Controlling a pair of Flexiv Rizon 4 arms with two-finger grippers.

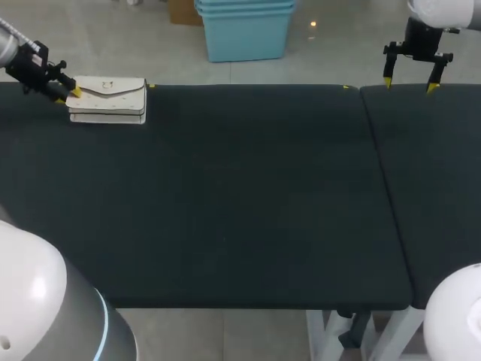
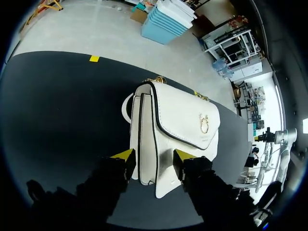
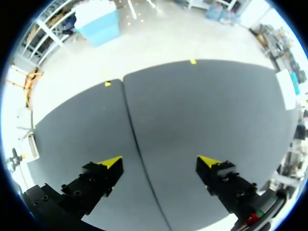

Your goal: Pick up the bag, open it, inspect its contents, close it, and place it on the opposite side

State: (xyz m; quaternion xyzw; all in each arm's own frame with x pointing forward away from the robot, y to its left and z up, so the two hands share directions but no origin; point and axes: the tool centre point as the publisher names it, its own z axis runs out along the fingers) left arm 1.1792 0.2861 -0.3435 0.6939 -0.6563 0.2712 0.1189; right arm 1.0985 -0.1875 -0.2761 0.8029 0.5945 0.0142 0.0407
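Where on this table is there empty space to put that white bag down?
Nearly everywhere. The table is bare from the white bag at its far left corner across to the seam, and on the right section beyond, near the open right claw. Only that far left corner is crowded, where the left claw is letting go of the bag.

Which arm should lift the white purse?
Left. The left claw is opening around the end of the white handbag, a finger on each side. The right claw hangs open above the far right corner of the table, nowhere near the handbag.
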